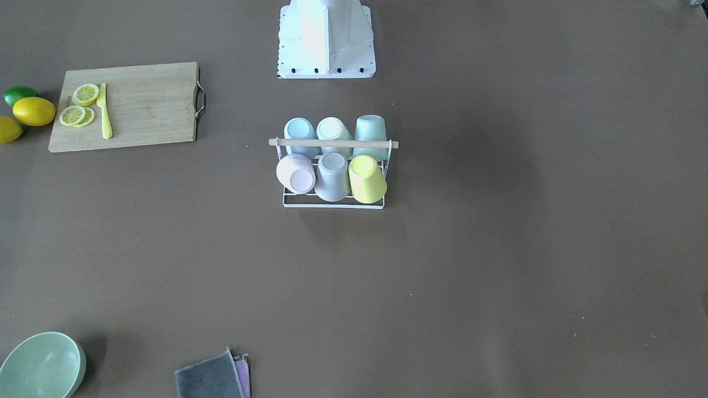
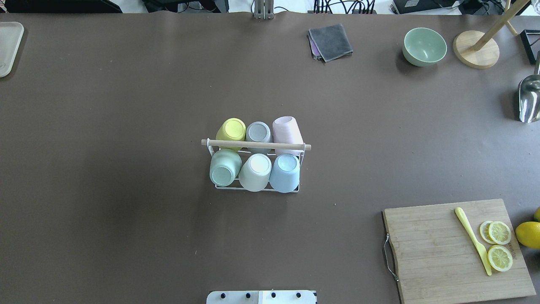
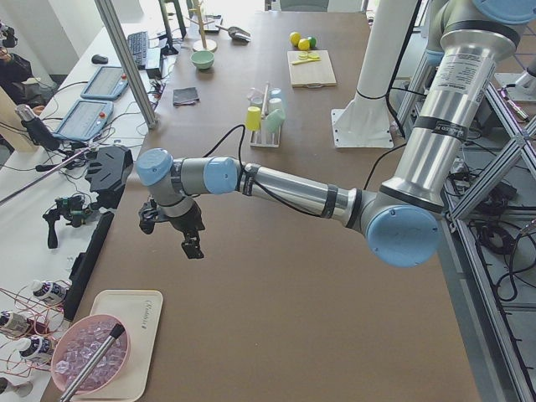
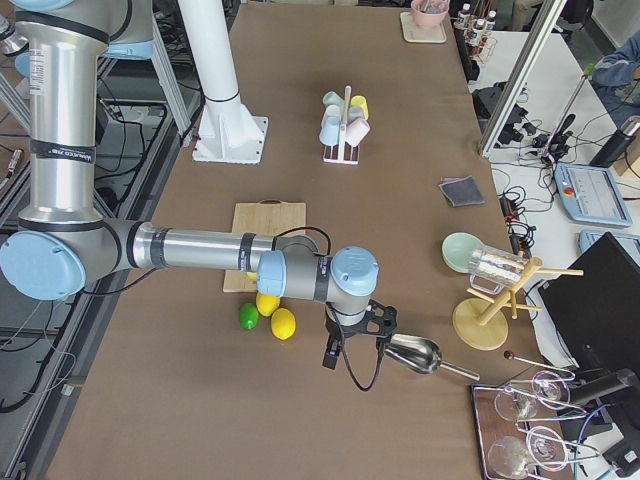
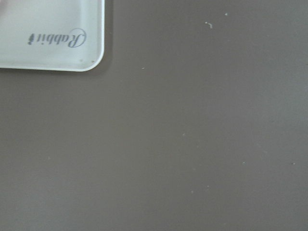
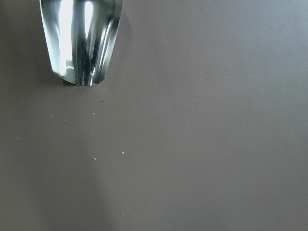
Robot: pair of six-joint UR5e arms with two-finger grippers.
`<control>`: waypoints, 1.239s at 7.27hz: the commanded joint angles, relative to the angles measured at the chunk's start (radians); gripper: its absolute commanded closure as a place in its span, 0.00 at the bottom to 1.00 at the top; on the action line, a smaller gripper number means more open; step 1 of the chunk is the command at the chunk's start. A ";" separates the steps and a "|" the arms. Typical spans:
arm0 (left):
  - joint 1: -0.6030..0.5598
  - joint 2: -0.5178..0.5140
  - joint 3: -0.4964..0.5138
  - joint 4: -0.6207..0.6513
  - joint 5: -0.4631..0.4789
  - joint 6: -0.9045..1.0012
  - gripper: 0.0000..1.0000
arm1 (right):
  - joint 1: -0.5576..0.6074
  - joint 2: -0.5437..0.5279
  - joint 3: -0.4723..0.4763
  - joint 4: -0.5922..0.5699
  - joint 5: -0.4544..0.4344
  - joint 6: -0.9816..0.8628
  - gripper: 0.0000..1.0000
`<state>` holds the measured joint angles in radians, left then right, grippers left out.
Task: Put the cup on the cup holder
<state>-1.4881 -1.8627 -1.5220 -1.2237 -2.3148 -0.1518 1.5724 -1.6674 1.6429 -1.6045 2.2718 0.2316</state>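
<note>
Standing in the middle of the table (image 2: 126, 105), the holder (image 2: 255, 145) carries six cups, all mouth-down on its prongs, in two rows split by the wooden rod. On the side away from the robot sit the yellow cup (image 2: 231, 130), grey cup (image 2: 258, 132) and pink cup (image 2: 287, 128). On the robot's side sit the green cup (image 2: 225, 166), white cup (image 2: 255, 171) and blue cup (image 2: 285, 172). Neighbours in each row are touching or nearly so. Both arms are well apart from the holder. The left gripper (image 3: 193, 249) hangs over bare table at the robot's left end, near a white tray (image 3: 138, 322) whose corner shows in the left wrist view. The right gripper (image 4: 330, 355) hangs at the opposite end, just beside a metal scoop (image 4: 410, 352) and near the lemons (image 4: 275, 315) and a lime (image 4: 248, 316). Each gripper shows only in a side view, so I cannot tell how either one's jaws stand. A board (image 2: 438, 249) on the robot's right holds lemon slices (image 2: 500, 232) and a yellow knife (image 2: 472, 240). A green bowl (image 2: 424, 46) and a folded cloth (image 2: 331, 41) lie along the far edge.
</note>
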 commanded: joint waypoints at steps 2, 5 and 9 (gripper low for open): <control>-0.046 0.111 -0.030 0.006 -0.008 0.014 0.02 | 0.000 0.000 0.000 0.000 0.000 0.000 0.00; -0.050 0.195 -0.113 0.003 -0.006 0.012 0.02 | 0.000 0.000 -0.002 0.000 -0.002 0.000 0.00; -0.049 0.285 -0.086 -0.170 0.000 0.014 0.02 | 0.000 0.000 -0.003 0.000 0.000 0.000 0.00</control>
<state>-1.5362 -1.6068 -1.6273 -1.3056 -2.3163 -0.1399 1.5723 -1.6676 1.6401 -1.6045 2.2718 0.2316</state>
